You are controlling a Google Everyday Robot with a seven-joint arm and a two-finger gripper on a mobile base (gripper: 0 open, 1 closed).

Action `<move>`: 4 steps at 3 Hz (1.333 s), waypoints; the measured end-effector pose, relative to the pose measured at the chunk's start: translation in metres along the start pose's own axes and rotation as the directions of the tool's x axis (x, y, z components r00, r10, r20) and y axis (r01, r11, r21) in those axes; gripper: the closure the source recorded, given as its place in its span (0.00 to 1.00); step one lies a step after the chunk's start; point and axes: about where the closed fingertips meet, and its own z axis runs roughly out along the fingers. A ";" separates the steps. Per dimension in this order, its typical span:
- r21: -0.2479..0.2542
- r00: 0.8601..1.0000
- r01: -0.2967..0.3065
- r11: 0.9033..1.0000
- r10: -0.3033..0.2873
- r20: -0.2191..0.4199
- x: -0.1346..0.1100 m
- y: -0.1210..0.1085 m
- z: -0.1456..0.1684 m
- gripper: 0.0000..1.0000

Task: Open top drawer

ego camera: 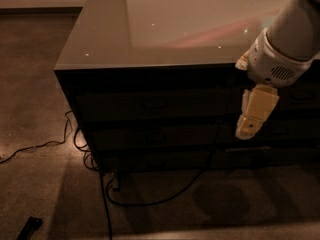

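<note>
The top drawer (150, 104) is the uppermost dark front in the left column of the cabinet, just under the glossy countertop (165, 29). Its front sits flush with the cabinet, and its small bar pull (155, 105) is faintly visible at the centre. Two matching drawer fronts lie below it. My gripper (249, 124), cream-yellow under a white wrist housing (277, 64), hangs in front of the cabinet to the right of the top drawer's pull. It is near the seam with the neighbouring column and holds nothing that I can see.
Black cables (107, 194) trail across the bare floor from under the cabinet's left corner. A small dark object (29, 227) lies on the floor at the bottom left. Another drawer column is at the right.
</note>
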 end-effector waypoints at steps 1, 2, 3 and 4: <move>0.000 1.000 0.000 1.000 0.000 0.000 0.000 0.000 0.000 0.00; 0.016 0.999 0.049 0.999 -0.049 0.004 -0.019 -0.010 0.024 0.00; -0.018 0.988 0.139 0.990 -0.137 0.065 -0.060 -0.030 0.064 0.00; -0.088 0.964 0.259 0.962 -0.252 0.091 -0.096 -0.047 0.123 0.00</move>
